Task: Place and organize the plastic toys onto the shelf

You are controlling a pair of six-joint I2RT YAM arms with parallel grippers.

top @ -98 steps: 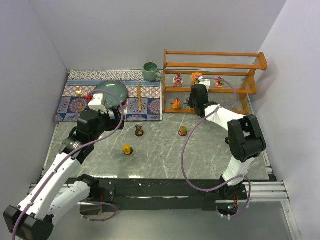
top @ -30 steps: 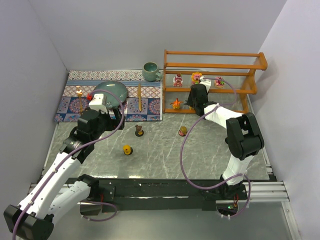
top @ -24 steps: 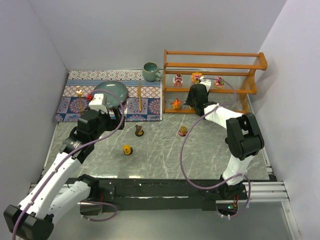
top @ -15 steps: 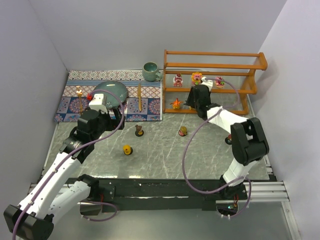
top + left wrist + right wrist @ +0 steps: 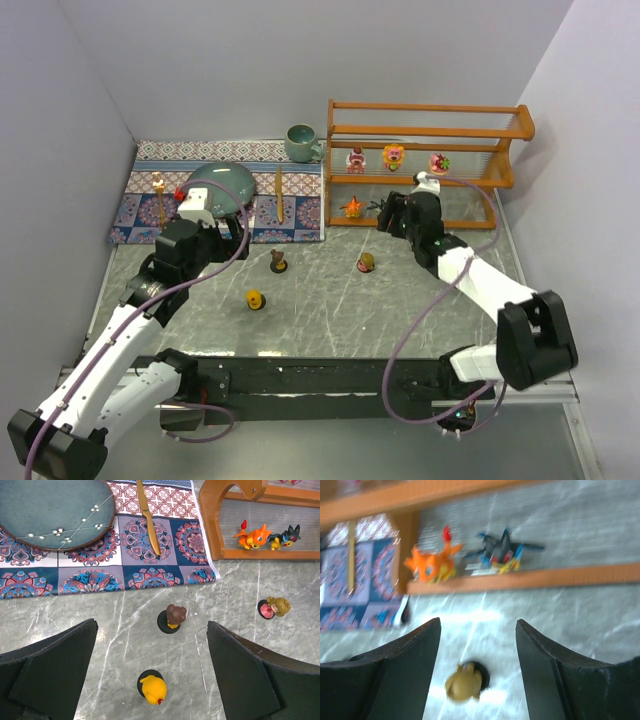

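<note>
The wooden shelf [image 5: 500,130] stands at the back right. Its middle tier holds a pink bear [image 5: 355,160], a yellow-orange toy [image 5: 393,156] and a pink-red toy [image 5: 439,163]. The bottom tier holds an orange spiky toy [image 5: 352,207] [image 5: 431,564] and a dark spiky toy [image 5: 500,550]. On the table stand a brown figure [image 5: 278,262] [image 5: 172,617], a tan figure [image 5: 366,263] [image 5: 464,682] and a yellow figure [image 5: 255,299] [image 5: 152,689]. My right gripper [image 5: 390,216] [image 5: 478,621] is open and empty, above the tan figure. My left gripper [image 5: 228,232] [image 5: 151,624] is open and empty, high over the brown and yellow figures.
A patterned mat [image 5: 150,212] at the back left holds a teal plate [image 5: 220,185], a wooden knife [image 5: 148,517] and other slim utensils with two tiny toys [image 5: 158,181] near them. A teal mug [image 5: 300,142] stands beside the shelf. Walls close in left, back and right.
My right gripper has pulled back out of the shelf's bottom tier and come forward over the table by the tan figure. The yellow-orange toy stays on the middle tier. The left arm has not moved.
</note>
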